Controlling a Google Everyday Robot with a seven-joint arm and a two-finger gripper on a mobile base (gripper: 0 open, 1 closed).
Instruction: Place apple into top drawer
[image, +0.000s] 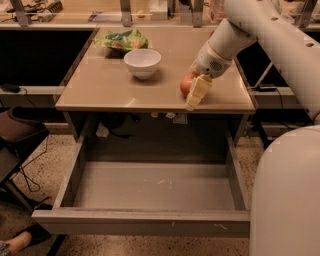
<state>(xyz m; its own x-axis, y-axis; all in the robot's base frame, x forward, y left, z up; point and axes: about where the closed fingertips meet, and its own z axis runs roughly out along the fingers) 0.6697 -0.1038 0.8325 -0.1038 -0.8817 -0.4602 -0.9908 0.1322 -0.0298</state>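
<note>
The red-orange apple (185, 85) sits on the tan table top (100, 85) near its front right edge. My gripper (195, 93) has come down from the right and is at the apple, its cream-coloured part covering the apple's right side. The top drawer (150, 185) is pulled out wide below the table. It is grey, with a scuffed bare bottom, and nothing lies in it.
A white bowl (142, 62) stands mid-table, left of the apple. A green snack bag (122, 40) lies behind it. My white arm (270, 35) and base (287, 195) fill the right side. A dark chair (17, 135) is at the left.
</note>
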